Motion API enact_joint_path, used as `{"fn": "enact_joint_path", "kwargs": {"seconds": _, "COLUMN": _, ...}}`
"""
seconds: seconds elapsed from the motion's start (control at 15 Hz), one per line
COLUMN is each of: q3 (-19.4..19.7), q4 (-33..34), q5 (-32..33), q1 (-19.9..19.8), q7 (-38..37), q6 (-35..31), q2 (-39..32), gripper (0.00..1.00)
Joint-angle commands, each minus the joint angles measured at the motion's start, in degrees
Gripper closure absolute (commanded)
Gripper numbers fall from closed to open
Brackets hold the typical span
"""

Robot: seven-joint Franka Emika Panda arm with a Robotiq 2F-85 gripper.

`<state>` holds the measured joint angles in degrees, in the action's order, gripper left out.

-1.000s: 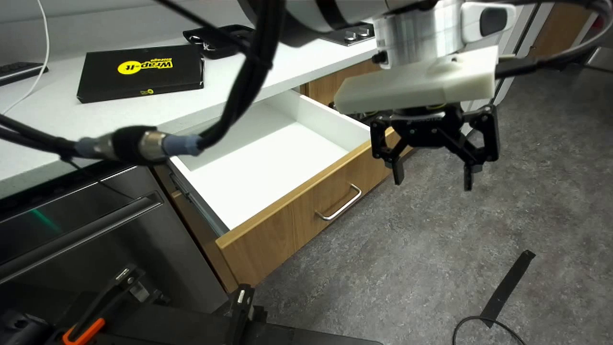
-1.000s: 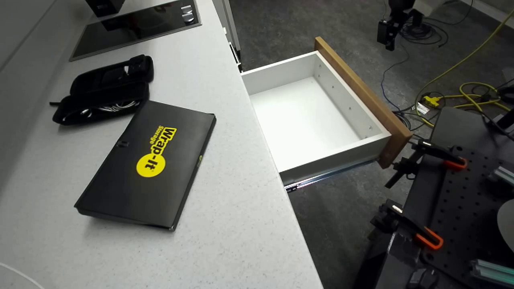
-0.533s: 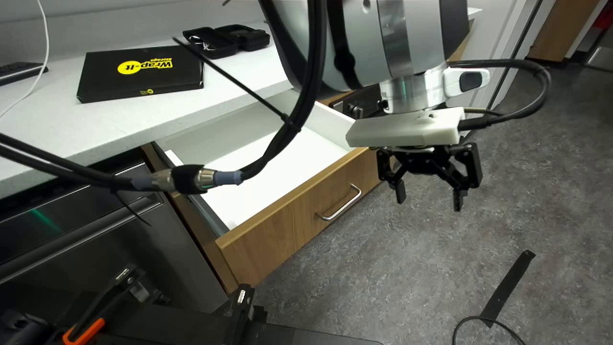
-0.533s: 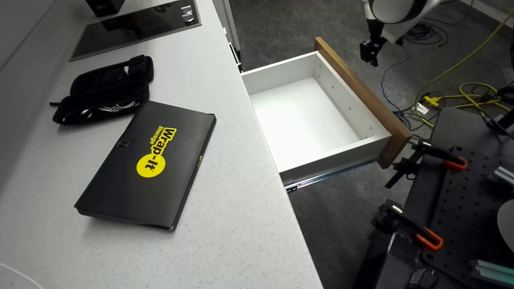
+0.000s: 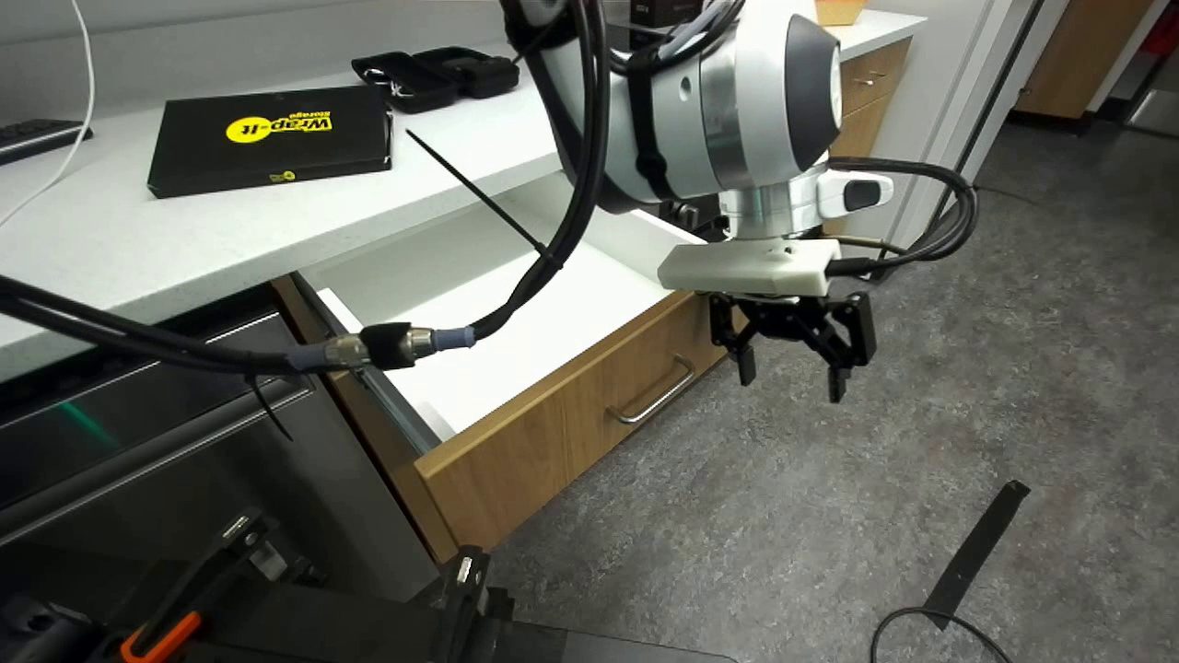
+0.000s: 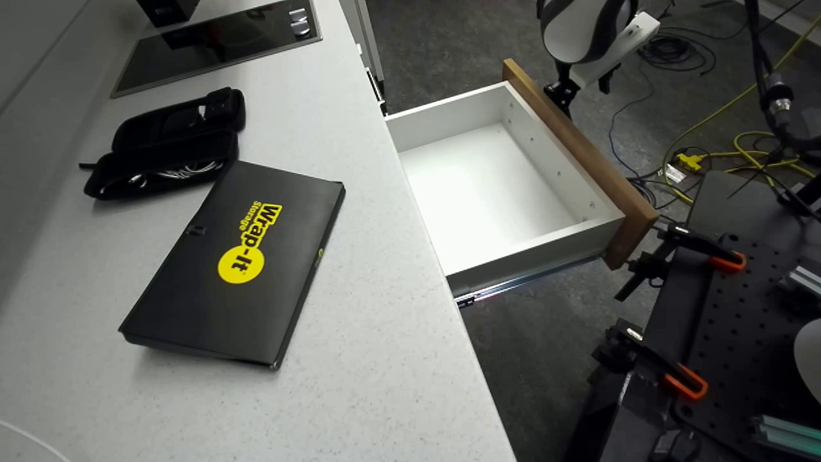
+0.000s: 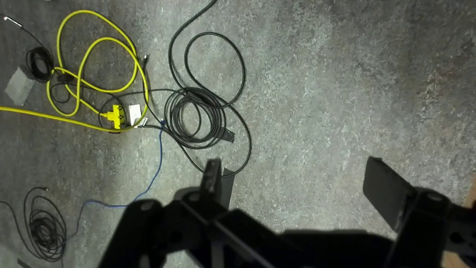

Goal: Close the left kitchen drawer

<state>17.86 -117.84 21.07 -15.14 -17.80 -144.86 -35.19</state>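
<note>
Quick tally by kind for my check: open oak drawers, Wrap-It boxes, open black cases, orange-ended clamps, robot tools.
Open oak drawer: 1
Wrap-It box: 1
Open black case: 1
Orange-ended clamps: 2
Tool: 1
Total: 6

Cams: both exterior views angled down, wrist view aimed at the floor (image 7: 316, 111).
In an exterior view, cam sits high on the floor side, facing the drawer front (image 5: 530, 460) and the wall (image 5: 157, 11) behind; arm (image 5: 686, 138) close, upper middle. In an exterior view, cam sits over the table (image 6: 385, 359), looking down across it into the drawer (image 6: 474, 192); arm farther off, top right. Shared by both exterior views: drawer, table, black box (image 6: 266, 289), arm. Wrist view looks down, fingers (image 7: 385, 191) very close along the bottom; shares the yellow plug (image 6: 689, 160) with an exterior view.
</note>
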Motion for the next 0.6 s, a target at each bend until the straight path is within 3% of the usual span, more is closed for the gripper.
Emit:
{"fn": "enact_joint_path", "kwargs": {"seconds": 0.0, "q3": -0.04, "q4": 4.02, "q5": -3.50, "q1": 1.37, "q7": 3.57, "q6": 1.28, "q2": -3.32, "gripper": 0.00}}
{"fn": "enact_joint_path", "kwargs": {"seconds": 0.53, "q3": -2.00, "q4": 2.91, "q5": -2.81, "q1": 4.58, "q7": 8.61, "q6": 0.68, "q2": -1.44, "gripper": 0.00}}
